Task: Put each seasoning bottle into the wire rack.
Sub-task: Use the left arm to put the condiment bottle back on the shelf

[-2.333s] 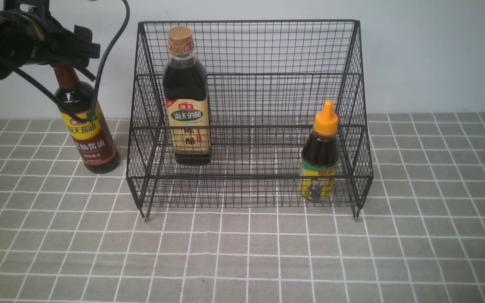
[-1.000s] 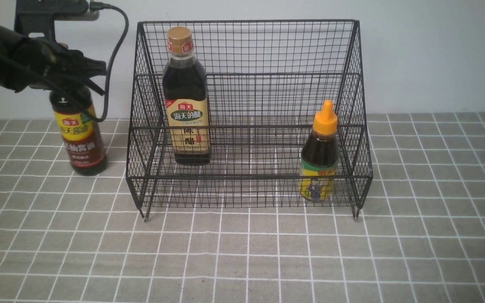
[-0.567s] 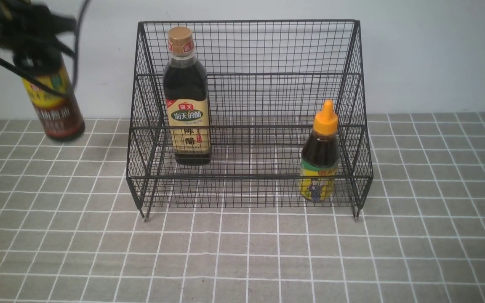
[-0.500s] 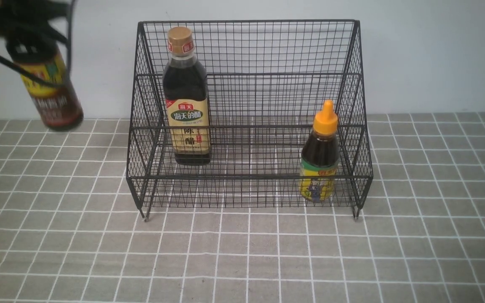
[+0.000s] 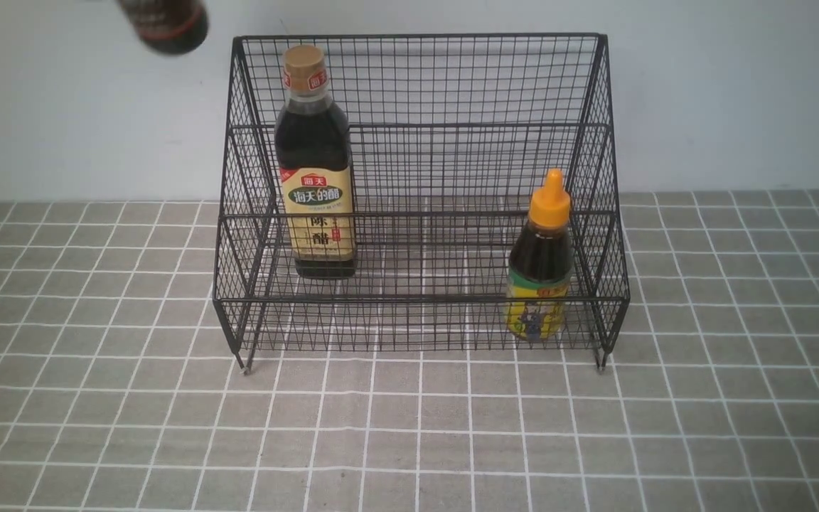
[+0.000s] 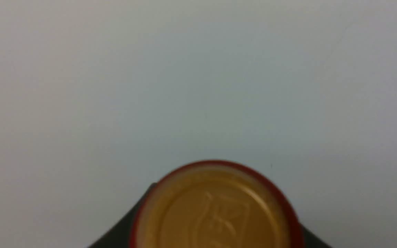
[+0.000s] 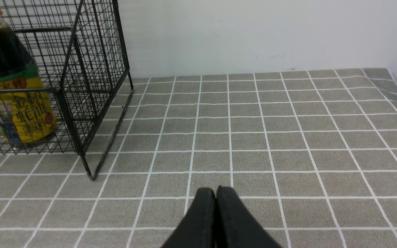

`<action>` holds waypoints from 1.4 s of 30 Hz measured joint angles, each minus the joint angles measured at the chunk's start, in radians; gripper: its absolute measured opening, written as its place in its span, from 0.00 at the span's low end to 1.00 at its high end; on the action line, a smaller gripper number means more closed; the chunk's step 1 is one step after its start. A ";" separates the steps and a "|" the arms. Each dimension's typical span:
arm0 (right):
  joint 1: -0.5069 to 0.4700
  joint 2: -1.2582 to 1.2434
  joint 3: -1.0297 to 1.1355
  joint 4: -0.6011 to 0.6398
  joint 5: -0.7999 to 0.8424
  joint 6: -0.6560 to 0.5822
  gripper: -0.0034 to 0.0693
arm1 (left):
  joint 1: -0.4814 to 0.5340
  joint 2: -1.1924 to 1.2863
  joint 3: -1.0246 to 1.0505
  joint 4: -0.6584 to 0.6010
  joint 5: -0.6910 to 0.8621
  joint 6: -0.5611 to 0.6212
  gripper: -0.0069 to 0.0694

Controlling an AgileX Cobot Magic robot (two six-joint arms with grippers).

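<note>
The black wire rack (image 5: 416, 35) stands mid-table against the wall. Inside it, a gold-capped bottle (image 5: 315, 185) stands upright at the left and a small orange-capped squeeze bottle (image 5: 541, 270) at the front right. The third seasoning bottle (image 5: 164, 25) hangs in the air above the rack's left corner; only its dark base shows at the front view's top edge. In the left wrist view its brown, red-rimmed cap (image 6: 215, 206) fills the space between the dark fingers of my left gripper (image 6: 215, 237), which is shut on it. My right gripper (image 7: 215, 193) is shut and empty, low over the table right of the rack (image 7: 95, 69).
A grey tiled cloth (image 5: 409, 427) covers the table, with a pale wall behind. The rack's thin feet (image 5: 244, 370) rest on the cloth. In the right wrist view the squeeze bottle (image 7: 12, 93) shows behind the rack's mesh, and the cloth wrinkles at the far corner (image 7: 395, 96).
The left gripper has lifted the brown-capped bottle off the table left of the rack and carried it up and rightward, mostly out of the front view's top. The right gripper has not moved.
</note>
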 joint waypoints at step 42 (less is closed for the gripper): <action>0.000 0.000 0.000 0.000 0.000 0.000 0.03 | -0.102 0.285 -0.042 0.113 -0.055 -0.131 0.43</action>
